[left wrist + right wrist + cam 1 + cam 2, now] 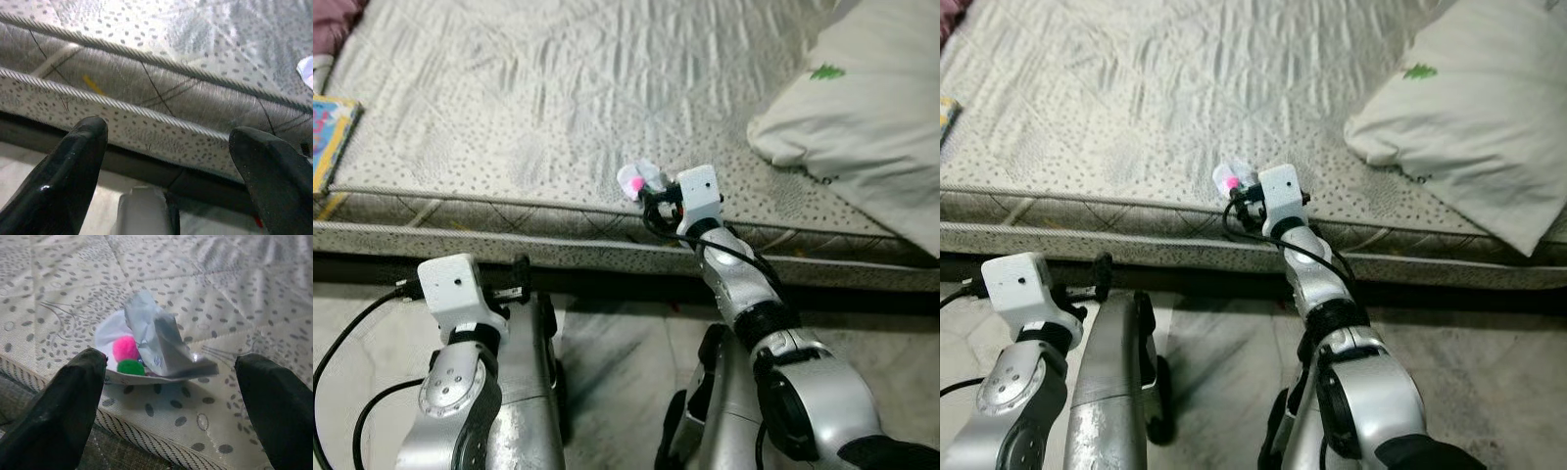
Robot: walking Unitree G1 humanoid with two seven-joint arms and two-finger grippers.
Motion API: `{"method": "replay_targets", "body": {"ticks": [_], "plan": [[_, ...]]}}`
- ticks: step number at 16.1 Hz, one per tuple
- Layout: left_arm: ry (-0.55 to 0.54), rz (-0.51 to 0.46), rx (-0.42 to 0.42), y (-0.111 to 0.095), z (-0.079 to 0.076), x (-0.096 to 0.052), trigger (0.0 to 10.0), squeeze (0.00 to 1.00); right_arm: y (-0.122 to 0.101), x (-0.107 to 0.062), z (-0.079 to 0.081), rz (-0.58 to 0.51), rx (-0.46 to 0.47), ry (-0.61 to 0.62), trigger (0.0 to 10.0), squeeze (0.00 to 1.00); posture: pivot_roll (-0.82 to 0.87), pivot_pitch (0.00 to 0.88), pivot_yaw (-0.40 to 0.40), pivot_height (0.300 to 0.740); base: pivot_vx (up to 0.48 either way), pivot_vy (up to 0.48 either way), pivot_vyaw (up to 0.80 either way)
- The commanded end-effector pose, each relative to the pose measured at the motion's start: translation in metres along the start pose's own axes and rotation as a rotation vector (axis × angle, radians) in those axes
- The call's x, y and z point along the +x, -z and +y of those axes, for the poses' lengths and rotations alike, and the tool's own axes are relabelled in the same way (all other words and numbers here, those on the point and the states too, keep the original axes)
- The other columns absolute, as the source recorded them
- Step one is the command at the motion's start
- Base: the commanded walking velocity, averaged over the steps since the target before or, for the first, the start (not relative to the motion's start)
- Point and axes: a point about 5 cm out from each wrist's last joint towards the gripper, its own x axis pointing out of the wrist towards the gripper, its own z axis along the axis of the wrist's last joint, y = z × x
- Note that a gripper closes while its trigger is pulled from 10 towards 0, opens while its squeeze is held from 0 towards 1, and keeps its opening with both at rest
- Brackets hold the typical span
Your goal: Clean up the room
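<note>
So, the right gripper (171, 396) is parked at the edge of the bed (509, 117), with its two black fingers spread wide and nothing held between them yet. The thing to be tidied, a crumpled clear wrapper (156, 345) with a pink pom-pom (125, 348) and a green pom-pom (130, 366) tucked in it, is sitting right by the mattress edge, just ahead of the gripper at roughly 12 o'clock. In the head views it's seen as a small pale scrap with a pink dot, at about 10 o'clock off the right wrist.

What could go wrong: the wrapper looks light and flimsy, so it could probably be shoved along the mattress or crushed flat instead of pinched. The pom-poms seem loose, so they might be knocked out and rolled off the edge onto the floor (626, 362) if the grab is made too low or too fast.

The green pom-pom and the wrapper's shiny folds are given away by the right wrist view alone; from the head it's just a blob. The pillow (862, 108) at 2 o'clock and a book (331, 137) at 9 o'clock are picked up from the head. The left gripper (171, 161) is held wide open and empty too, pointed at the mattress side.
</note>
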Motion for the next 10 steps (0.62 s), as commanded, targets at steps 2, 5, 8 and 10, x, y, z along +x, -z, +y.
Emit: {"method": "replay_targets", "body": {"ticks": [2, 5, 8, 10], "plan": [[-0.002, 0.027, 0.003, 0.001, 0.002, -0.009, 10.0, 0.00, -0.002, 0.004, 0.005, -0.003, 0.020, 0.023, 10.0, 0.00, 0.21, 0.349, -0.060, 0.525, 0.000, 0.000, 0.00], [-0.010, 0.047, 0.005, 0.001, 0.004, -0.013, 10.0, 0.00, -0.011, 0.011, 0.019, -0.025, 0.069, 0.037, 0.0, 0.00, 0.22, 0.361, -0.056, 0.525, 0.000, 0.000, 0.00], [-0.017, 0.050, 0.007, 0.001, 0.005, -0.014, 10.0, 0.00, -0.013, 0.013, 0.028, -0.031, 0.081, 0.028, 0.0, 0.00, 0.23, 0.358, -0.058, 0.525, 0.000, 0.000, 0.00], [-0.031, 0.059, 0.004, 0.002, 0.007, -0.014, 10.0, 0.00, -0.012, 0.013, 0.031, -0.031, 0.080, 0.022, 0.0, 0.00, 0.23, 0.347, -0.062, 0.525, 0.000, 0.000, 0.00]]}}
